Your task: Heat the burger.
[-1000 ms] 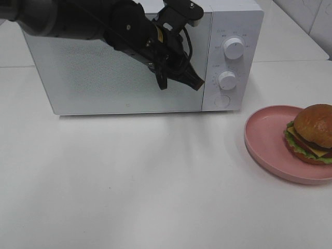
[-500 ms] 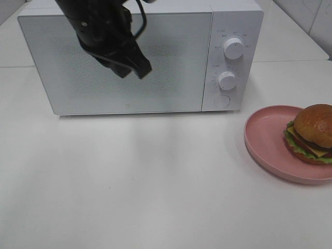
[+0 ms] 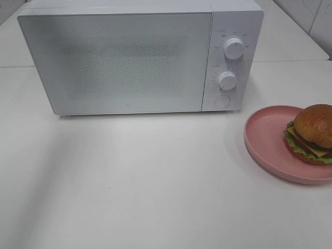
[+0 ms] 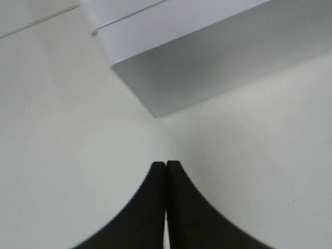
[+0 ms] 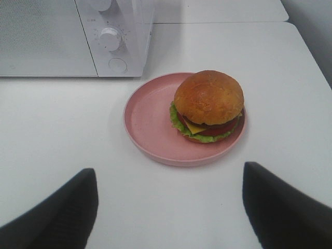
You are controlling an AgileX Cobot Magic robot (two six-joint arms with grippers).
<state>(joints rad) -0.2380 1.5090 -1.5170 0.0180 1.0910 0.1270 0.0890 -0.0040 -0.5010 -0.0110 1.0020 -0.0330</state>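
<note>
I am looking down on a white tabletop (image 3: 155, 181) from the high camera, and neither arm is showing there. The microwave (image 3: 140, 57) is sitting at twelve o'clock with its door shut and two knobs (image 3: 234, 47) on its panel. The burger (image 3: 311, 133) is lying on a pink plate (image 3: 264, 135) at about three o'clock, toward the plate's far right side, with bun, lettuce, cheese and tomato showing. My left tool (image 4: 166, 168) is hanging above bare tabletop near a corner of the microwave, its fingers pressed together with nothing between them. My right tool (image 5: 168, 207) is standing wide apart, empty, hovering short of the plate with the burger straight ahead of it.
</note>
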